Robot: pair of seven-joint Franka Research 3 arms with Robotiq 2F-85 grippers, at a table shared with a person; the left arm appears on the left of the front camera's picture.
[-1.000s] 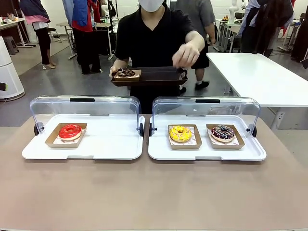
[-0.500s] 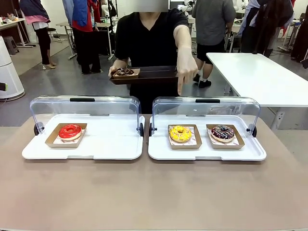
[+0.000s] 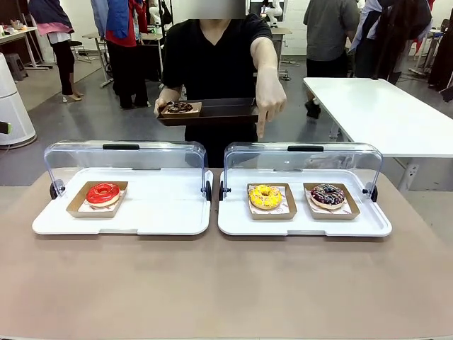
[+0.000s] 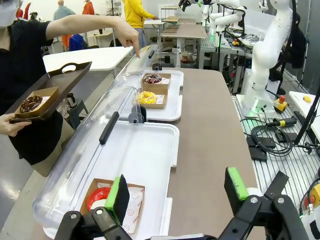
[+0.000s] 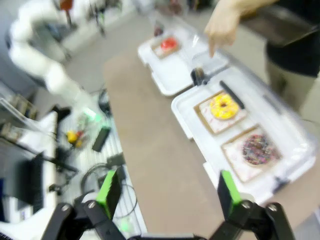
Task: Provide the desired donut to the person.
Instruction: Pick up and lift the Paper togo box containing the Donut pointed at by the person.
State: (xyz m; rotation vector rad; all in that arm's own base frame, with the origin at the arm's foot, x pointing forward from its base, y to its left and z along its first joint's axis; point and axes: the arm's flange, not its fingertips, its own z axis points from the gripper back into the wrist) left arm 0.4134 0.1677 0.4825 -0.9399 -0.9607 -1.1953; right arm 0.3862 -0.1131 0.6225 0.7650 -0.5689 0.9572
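two trays [image 3: 141, 219] side by side, person [image 3: 219, 64] behind

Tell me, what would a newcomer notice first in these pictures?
The person's hand points down toward the right-hand white tray, seemingly at the yellow donut beside a sprinkled chocolate donut. A bright red donut sits alone in the left tray. The person's other hand holds a dark tray with one dark-glazed donut.

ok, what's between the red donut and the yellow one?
Front view: between red donut and yellow donut, bare left tray and the black hinge knobs.
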